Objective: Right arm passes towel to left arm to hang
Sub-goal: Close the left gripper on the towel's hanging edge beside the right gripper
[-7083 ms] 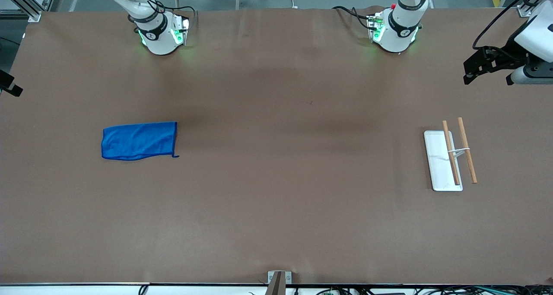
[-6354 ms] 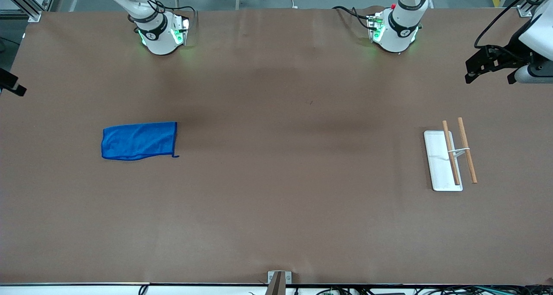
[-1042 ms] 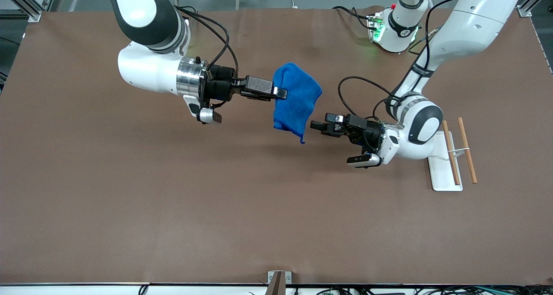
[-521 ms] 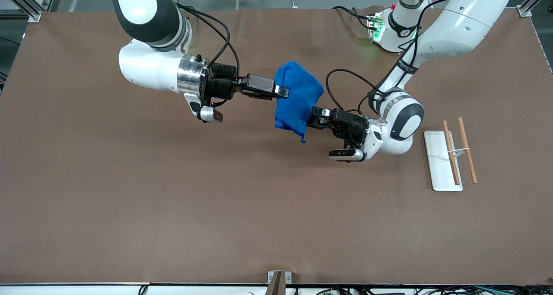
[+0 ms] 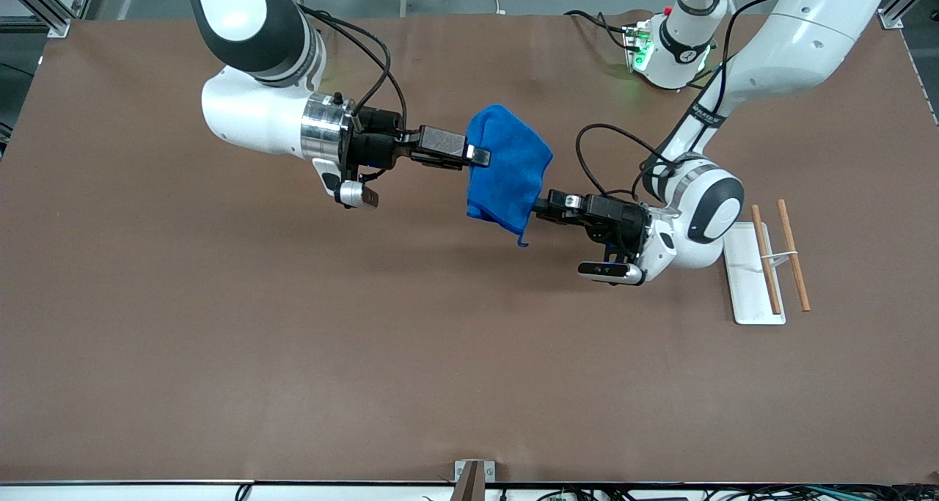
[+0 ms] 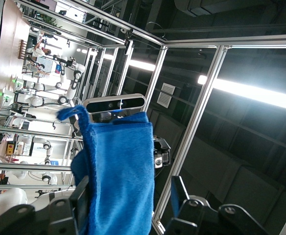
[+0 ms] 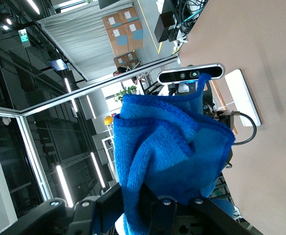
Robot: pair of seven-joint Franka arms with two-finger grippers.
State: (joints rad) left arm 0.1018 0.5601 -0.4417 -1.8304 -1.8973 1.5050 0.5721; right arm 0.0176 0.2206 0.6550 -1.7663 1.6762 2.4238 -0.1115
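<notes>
- Blue microfibre towel (image 5: 506,167) hangs limp over the desk (image 5: 220,354) centre, light and floppy.
- Right pincer (image 5: 477,155) clamps its upper fold.
- Left pincer (image 5: 541,206) stands wide around the lower edge; pinch there, near the loop.

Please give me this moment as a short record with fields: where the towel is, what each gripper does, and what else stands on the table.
towel: blue towel, in the air over mid-table, hanging between both grippers
right gripper: right gripper shut on the towel's upper edge
left gripper: left gripper at the towel's lower corner, fingers open, one on each side of the cloth
rack: white-based rack with two wooden bars, at the left arm's end
handover: not finished
</notes>
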